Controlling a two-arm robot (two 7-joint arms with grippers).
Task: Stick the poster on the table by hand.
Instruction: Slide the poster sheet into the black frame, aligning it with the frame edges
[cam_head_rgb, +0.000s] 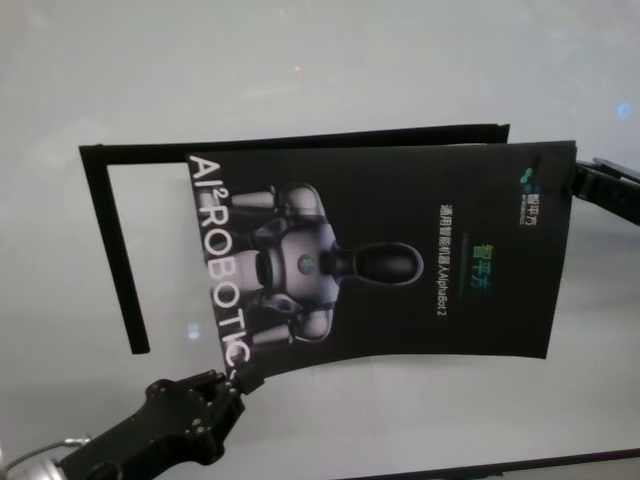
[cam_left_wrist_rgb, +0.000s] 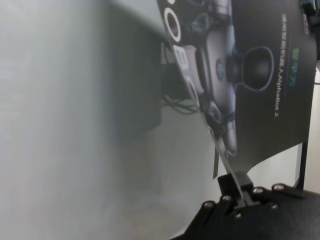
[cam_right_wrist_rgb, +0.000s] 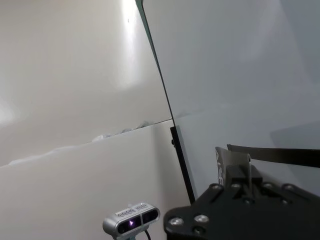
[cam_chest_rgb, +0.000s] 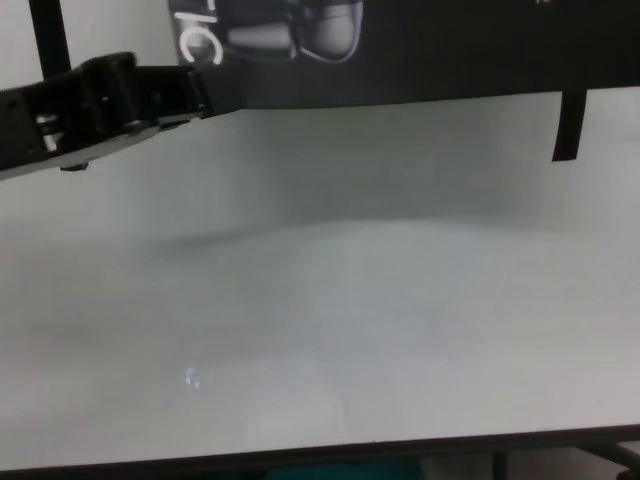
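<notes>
The poster (cam_head_rgb: 400, 260), a black glossy sheet with a grey-white robot image and white lettering, hangs slightly curved above the white table (cam_head_rgb: 300, 70). My left gripper (cam_head_rgb: 232, 385) is shut on its near left corner. In the left wrist view the fingertips (cam_left_wrist_rgb: 239, 186) pinch that corner, with the poster's print (cam_left_wrist_rgb: 250, 70) rising beyond them. My right gripper (cam_head_rgb: 578, 180) is shut on the far right corner. In the right wrist view its fingers (cam_right_wrist_rgb: 234, 165) clamp the sheet's edge. The chest view shows the poster's lower edge (cam_chest_rgb: 420, 70) above the table (cam_chest_rgb: 320, 320) and my left gripper (cam_chest_rgb: 200, 95).
Narrow black strips lie on the table as a frame: one along the back (cam_head_rgb: 300, 143), one down the left (cam_head_rgb: 115, 250); another shows in the chest view (cam_chest_rgb: 570, 125). The table's dark front edge (cam_chest_rgb: 300, 460) runs below. A silver camera (cam_right_wrist_rgb: 131, 220) shows in the right wrist view.
</notes>
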